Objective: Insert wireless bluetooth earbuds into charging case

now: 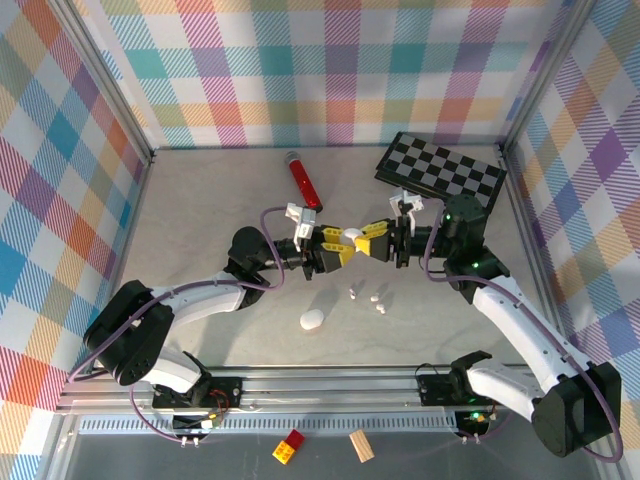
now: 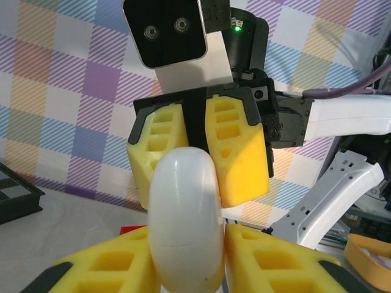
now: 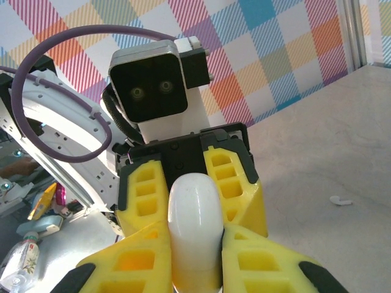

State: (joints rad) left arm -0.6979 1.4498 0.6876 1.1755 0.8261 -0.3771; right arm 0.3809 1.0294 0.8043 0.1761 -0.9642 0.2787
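Note:
A white pill-shaped charging case hangs in the air over the middle of the table, closed, with a gripper on each end. My left gripper is shut on its left end; in the left wrist view the yellow fingers press both sides of the case. From the right, my right gripper is shut on the same case, its fingers tight against it. Three tiny white earbuds lie on the table just below the grippers.
A second white case lies on the table near the front. A red tube and a black-and-white checkerboard sit at the back. A red block and a wooden block lie beyond the front rail.

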